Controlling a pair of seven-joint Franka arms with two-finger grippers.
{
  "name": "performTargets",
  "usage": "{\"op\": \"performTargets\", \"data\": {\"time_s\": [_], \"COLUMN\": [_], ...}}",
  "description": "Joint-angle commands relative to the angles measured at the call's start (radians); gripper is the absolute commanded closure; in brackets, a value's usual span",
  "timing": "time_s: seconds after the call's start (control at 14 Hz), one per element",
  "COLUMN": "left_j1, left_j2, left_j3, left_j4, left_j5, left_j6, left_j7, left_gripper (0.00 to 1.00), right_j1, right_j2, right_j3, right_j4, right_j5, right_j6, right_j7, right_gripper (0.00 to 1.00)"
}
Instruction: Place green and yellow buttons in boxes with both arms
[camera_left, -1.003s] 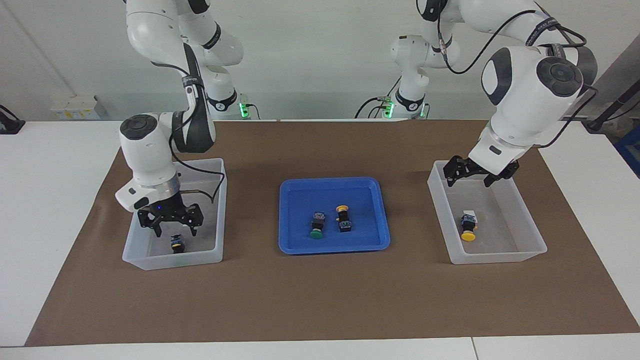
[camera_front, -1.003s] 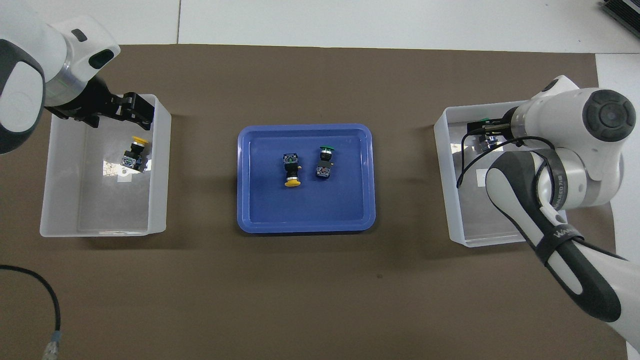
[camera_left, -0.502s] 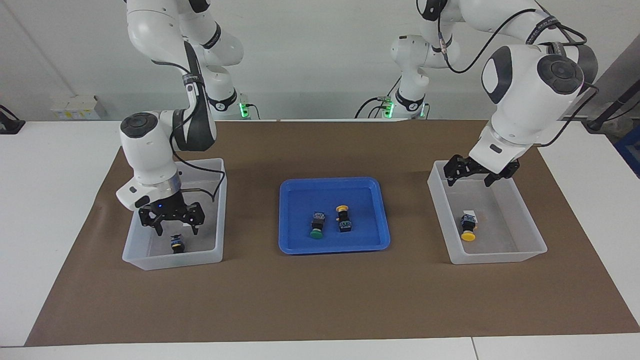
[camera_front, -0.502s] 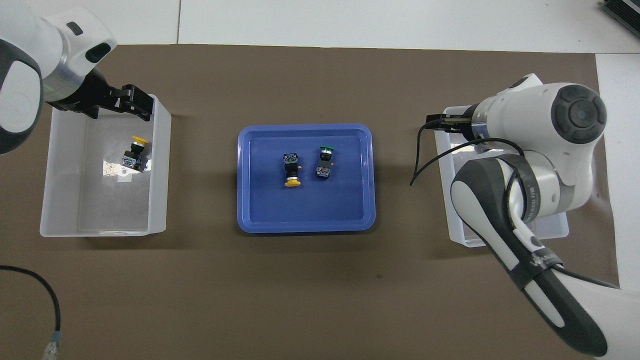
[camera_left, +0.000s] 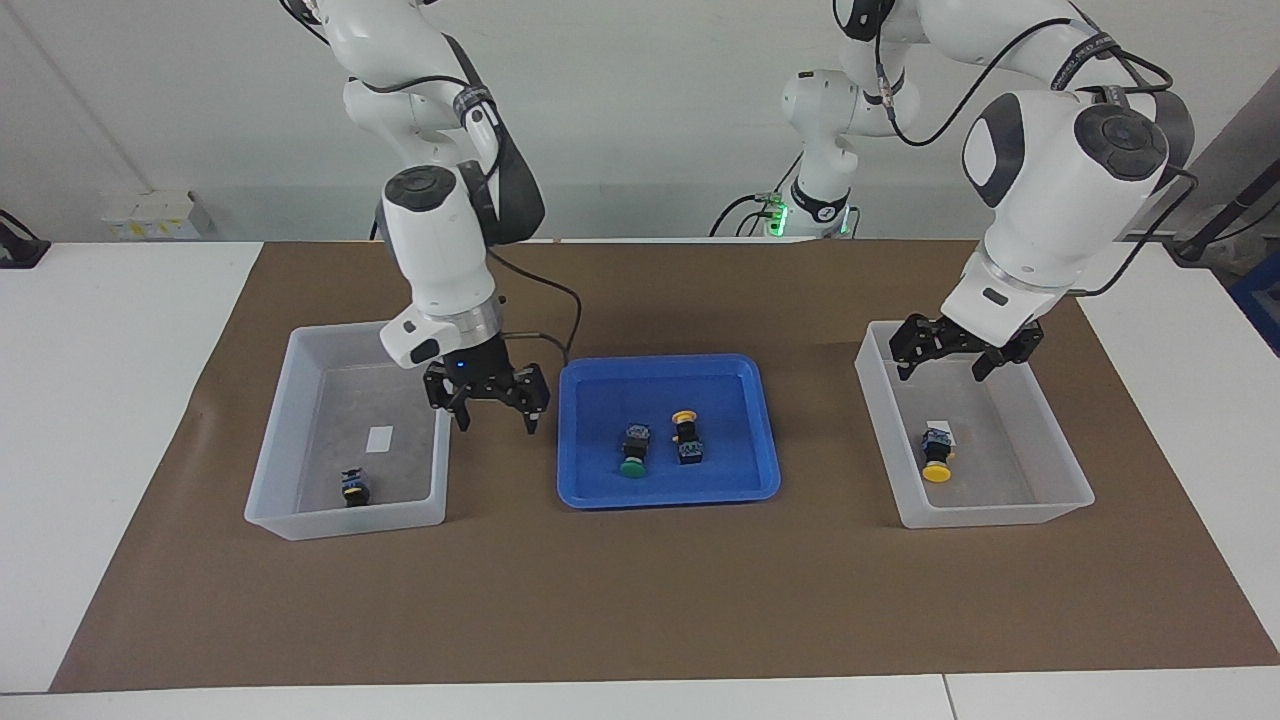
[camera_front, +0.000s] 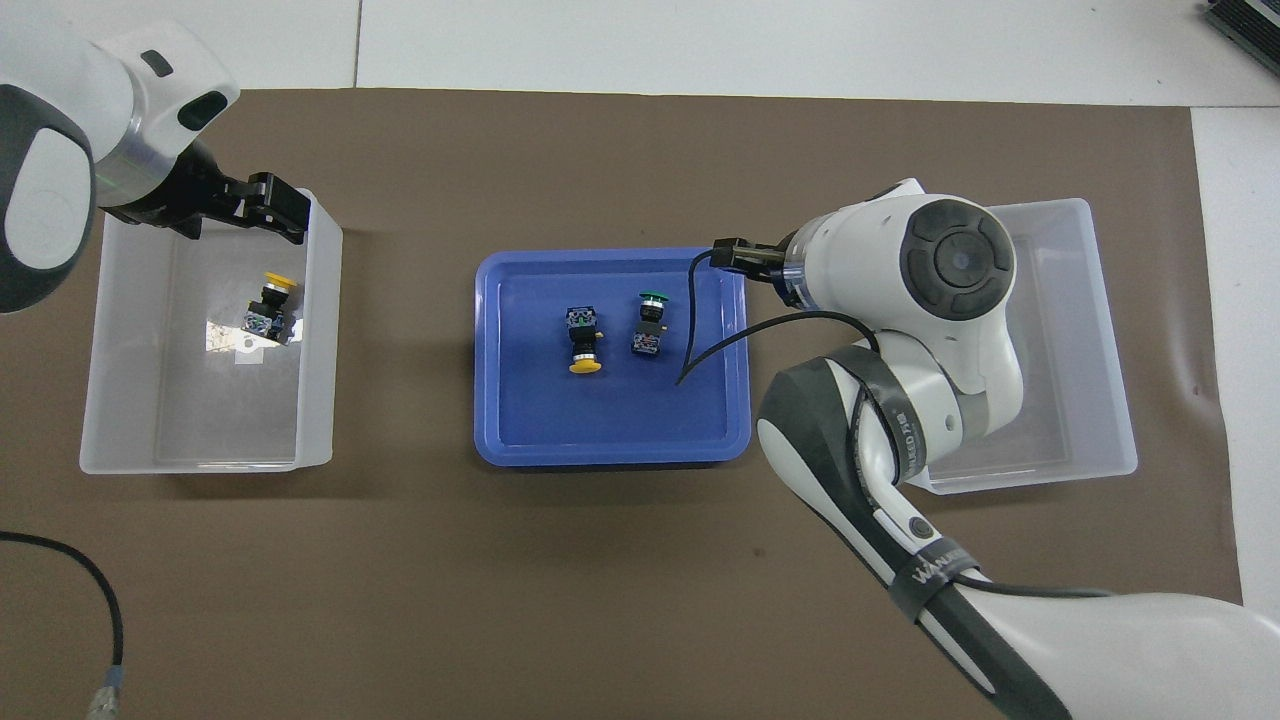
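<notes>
The right gripper (camera_left: 488, 398), empty and wide, has swung from its box (camera_left: 300, 440) toward the blue tray (camera_left: 600, 385), where two buttons (camera_left: 634, 452) wait; the left gripper (camera_left: 962, 348) hangs spread over its box (camera_left: 1040, 440).

White table (camera_left: 120, 330), brown mat (camera_left: 640, 590), plain pale wall (camera_left: 640, 120)

A blue tray (camera_left: 668, 492) on a brown mat (camera_left: 640, 590) holds one green-capped button (camera_left: 633, 457) and one yellow-capped button (camera_left: 686, 437), both black-bodied; the bins (camera_left: 300, 525) are whitish.
</notes>
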Motion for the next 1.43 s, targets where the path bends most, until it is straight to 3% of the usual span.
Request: {"op": "performTargets", "data": {"time_s": [0.0, 0.36, 0.57, 1.07, 1.22, 1.29, 1.36], "left_j1": [-0.038, -0.165, -0.206, -0.254, -0.252, -0.252, -0.252], "left_j2": [-0.057, -0.106, -0.109, -0.025, -0.02, -0.019, -0.014], "left_j3": [-0.001, -0.001, -0.003, -0.003, -0.003, -0.003, -0.003], "left_j4": [-0.1, -0.293, -0.373, -0.424, -0.424, -0.424, -0.424], "left_j5": [0.005, 0.003, 0.003, 0.003, 0.003, 0.002, 0.003], "left_j6": [0.08, 0.278, 0.37, 0.521, 0.527, 0.53, 0.535], "left_j7": [-0.015, -0.207, -0.273, -0.344, -0.344, -0.344, -0.344], "left_gripper": [0.0, 0.0, 0.0, 0.0, 0.0, 0.0, 0.0], "right_j1": [0.041, 0.11, 0.137, 0.18, 0.181, 0.183, 0.183], "right_j2": [0.065, 0.148, 0.184, 0.243, 0.256, 0.256, 0.256], "right_j3": [-0.004, -0.006, -0.003, -0.004, -0.004, -0.004, -0.004], "right_j4": [0.054, 0.058, 0.067, 0.07, 0.064, 0.061, 0.06], "right_j5": [-0.003, -0.054, -0.188, -0.315, -0.333, -0.335, -0.335], "right_j6": [0.018, 0.129, 0.13, 0.136, 0.152, 0.152, 0.15], "right_j7": [0.053, 0.19, 0.311, 0.392, 0.412, 0.412, 0.411], "right_gripper": [0.0, 0.0, 0.0, 0.02, 0.13, 0.26, 0.46]}}
